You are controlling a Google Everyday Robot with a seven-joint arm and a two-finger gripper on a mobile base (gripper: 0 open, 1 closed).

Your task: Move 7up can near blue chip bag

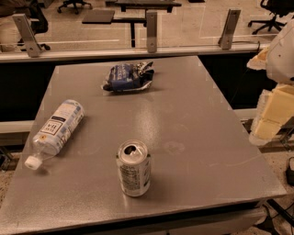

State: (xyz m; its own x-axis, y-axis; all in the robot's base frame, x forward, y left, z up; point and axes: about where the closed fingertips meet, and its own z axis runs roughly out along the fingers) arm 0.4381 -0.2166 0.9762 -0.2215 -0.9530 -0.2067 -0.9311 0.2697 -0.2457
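One 7up can (133,168) stood upright toward 6 o'clock on the grey surface (197,114), nearest the camera. Its silver top showed the open pull-tab hole, and the print on its pale sides was too small to read. One clear plastic bottle (55,132) lay on its side at 9 o'clock, well apart from the can, with its white cap pointing to the near-left edge and its white label facing up.

At 3 o'clock, just off the surface's right edge, white and pale-yellow blocks appeared to be the gripper (274,98). The frame cut most of it off, but it was fully open. It touched none of the three things.

One blue chip bag (127,77) lay crumpled toward 12 o'clock, almost straight beyond the can and well apart from it.

Past the far edge ran a rail carrying three upright metal brackets (151,25). Behind it were dark tables (133,5) and wheeled chair bases (268,20), all cut off at the top.
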